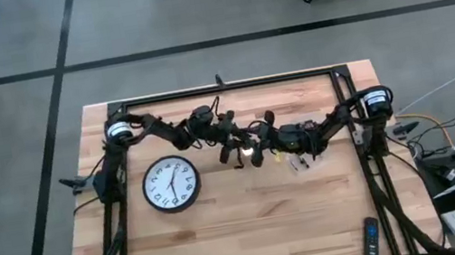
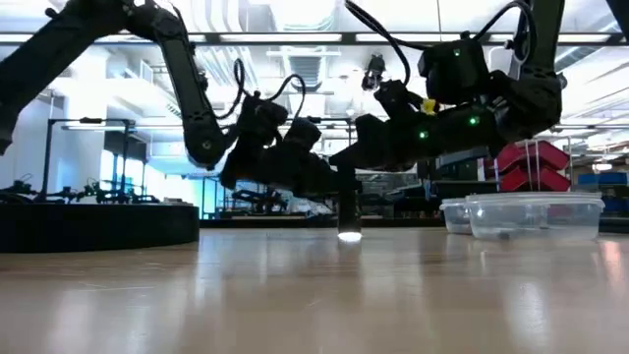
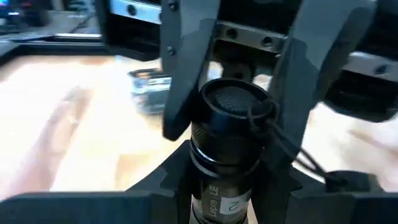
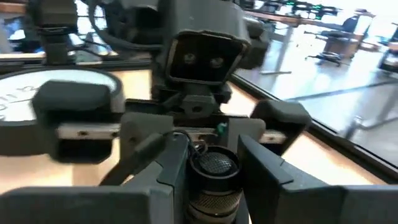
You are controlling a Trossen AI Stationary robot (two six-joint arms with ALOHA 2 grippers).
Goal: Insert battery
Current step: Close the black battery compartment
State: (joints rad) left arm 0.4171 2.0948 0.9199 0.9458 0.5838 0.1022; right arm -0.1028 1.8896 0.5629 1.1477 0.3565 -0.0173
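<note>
1. Flashlight (image 3: pixel 227 149): black metal cylinder, ribbed along the barrel, a knurled round end cap facing both wrist cameras, a thin lanyard cord trailing from the cap, a pale label with printed characters on the body. Held between the two tools over the middle of the desk (image 1: pixel 252 224).
2. Long axis upright in the low view: lit lens end (image 2: pixel 349 235) down, at or just above the wood, contact not clear; cap end up.
3. Left tool (image 3: pixel 236 124): dark, smooth, angular plastic fingers closed on the flashlight barrel, one on each side.
4. Right tool (image 4: pixel 208 168): matte dark fingers pressed against the same barrel just under the cap, gripping it too; directly opposite the left tool, both nearly touching.
5. Hidden or unclear: no battery made out anywhere; lower barrel cut off by the wrist pictures' edge; from above, the flashlight mostly buried under both tools, only a bright glow (image 1: pixel 252 151) showing.
6. Clear plastic containers (image 2: pixel 521 214): shallow, lidded, translucent, on the desk beside the right tool; contents too small to tell.
7. Wall clock (image 1: pixel 171 184): round, white face, dark rim, lying flat near the left tool.
8. Remote control (image 1: pixel 370 240): slim, dark, well apart from both tools, at the desk's edge.
9. Desk: pale butcher-block wood, glossy, black frame around it.
</note>
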